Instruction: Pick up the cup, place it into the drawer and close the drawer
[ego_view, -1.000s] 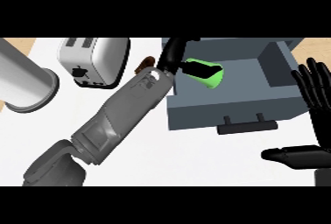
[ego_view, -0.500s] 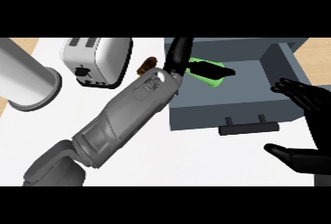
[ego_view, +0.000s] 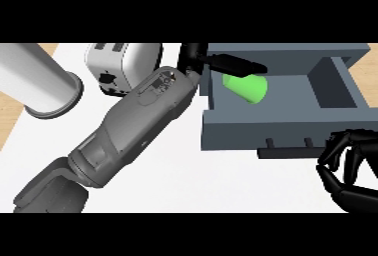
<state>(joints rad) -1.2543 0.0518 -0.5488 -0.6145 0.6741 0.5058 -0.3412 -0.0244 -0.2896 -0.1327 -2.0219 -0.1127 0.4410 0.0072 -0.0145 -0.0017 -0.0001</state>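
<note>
Green cup (ego_view: 249, 89): lies in open drawer (ego_view: 244, 132), left robot hand (ego_view: 229, 63) released just above it. Right robot hand (ego_view: 351, 172): clenched, empty, beside drawer handle (ego_view: 286, 150); best to lift the left clear first, then push the front squarely.

Counter top (ego_view: 221, 185): plain matte white, fills most of the view. A tan wood-look surface (ego_view: 9, 125) shows past its left edge, with another sliver at the far right. On the left, a big light-grey cylinder (ego_view: 33, 75) stands on the white top, its flared rim at the near end. Just right of it, at the far edge, is a silver-white toaster (ego_view: 122, 65) with dark controls on its near face. Lighting is soft and even, with only a faint shadow around the cylinder's rim.
</note>
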